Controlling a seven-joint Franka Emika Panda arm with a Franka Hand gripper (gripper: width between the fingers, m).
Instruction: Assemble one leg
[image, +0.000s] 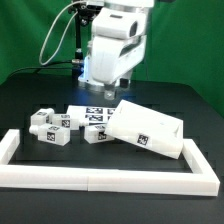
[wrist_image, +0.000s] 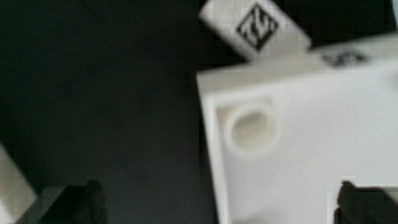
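Several small white legs with black-and-white tags lie on the black table at the exterior view's left: one (image: 40, 122), another (image: 57, 136), a third (image: 97, 136). The large white panel (image: 150, 130) lies tilted at the exterior view's right. My gripper (image: 110, 90) hangs above the panel's back left corner. In the wrist view the gripper (wrist_image: 221, 206) is open and empty. Its dark fingertips (wrist_image: 71, 205) stand wide apart over the panel's edge. The panel (wrist_image: 311, 110) shows a round hole (wrist_image: 249, 130). One tagged leg (wrist_image: 254, 25) lies just beyond the panel.
The marker board (image: 92, 112) lies flat behind the legs. A low white fence (image: 100, 180) runs along the table's front and both sides. A white edge (wrist_image: 13, 185) shows at the wrist view's border.
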